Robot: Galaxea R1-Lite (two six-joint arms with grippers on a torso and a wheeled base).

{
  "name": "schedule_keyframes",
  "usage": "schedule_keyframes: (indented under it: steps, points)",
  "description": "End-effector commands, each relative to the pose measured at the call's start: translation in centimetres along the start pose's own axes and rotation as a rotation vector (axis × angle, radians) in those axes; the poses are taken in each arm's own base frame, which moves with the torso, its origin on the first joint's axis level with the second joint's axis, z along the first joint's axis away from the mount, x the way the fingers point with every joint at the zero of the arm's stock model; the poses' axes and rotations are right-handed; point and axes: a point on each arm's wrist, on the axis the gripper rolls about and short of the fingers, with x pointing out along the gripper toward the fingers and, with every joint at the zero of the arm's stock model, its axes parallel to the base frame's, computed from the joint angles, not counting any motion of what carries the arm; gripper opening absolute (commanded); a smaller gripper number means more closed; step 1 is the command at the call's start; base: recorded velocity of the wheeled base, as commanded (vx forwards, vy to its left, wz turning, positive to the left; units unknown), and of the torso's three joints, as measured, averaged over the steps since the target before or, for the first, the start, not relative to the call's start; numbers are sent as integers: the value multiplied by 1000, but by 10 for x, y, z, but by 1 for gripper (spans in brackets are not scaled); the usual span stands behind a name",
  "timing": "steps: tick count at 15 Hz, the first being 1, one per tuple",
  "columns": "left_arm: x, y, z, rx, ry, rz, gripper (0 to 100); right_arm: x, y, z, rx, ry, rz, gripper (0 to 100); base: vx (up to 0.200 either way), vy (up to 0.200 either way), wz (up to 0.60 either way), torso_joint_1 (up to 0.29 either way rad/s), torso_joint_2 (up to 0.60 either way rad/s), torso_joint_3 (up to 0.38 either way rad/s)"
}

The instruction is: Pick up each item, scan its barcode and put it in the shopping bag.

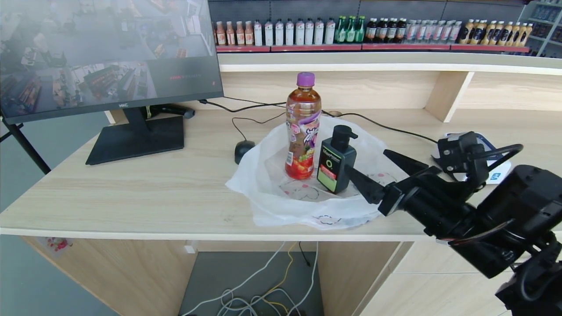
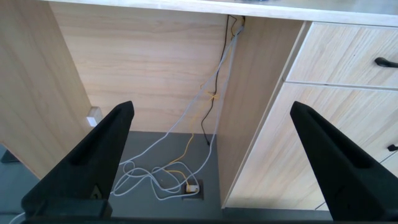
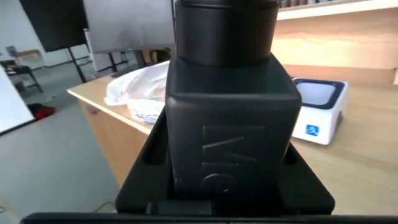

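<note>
One white shopping bag [image 1: 263, 184] is spread on the bench [image 1: 131, 193] beneath the wide-open, empty fingers of the right gripper [image 1: 366, 160]; one drink bottle [image 1: 303, 127] is stood beyond the tips, one pump bottle [image 1: 336, 164] just at them. The left gripper [image 2: 211, 106] is spread wide, empty

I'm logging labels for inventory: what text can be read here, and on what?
Nothing reads clearly.
Monitor bezel logo: too small to read surely.
Drink bottle label: stylised print, unreadable.
Pump bottle label: blurred; its raised letters in the right wrist view are cut off.
Scanner box blue sign: too small.
Shelf bottles labels: too small.
</note>
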Motion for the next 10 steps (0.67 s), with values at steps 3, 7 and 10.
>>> schedule_keyframes:
  steps: [3,7,10]
  points:
    - [0,0,0,0,0,0,100,-23,-29,17,-187,-29,-291,0,0,0,0,0,0,0]
    - [0,0,0,0,0,0,100,-44,-27,33,-224,-68,-353,0,0,0,0,0,0,0]
    - [0,0,0,1,0,0,100,-46,-28,31,-226,-58,-357,0,0,0,0,0,0,0]
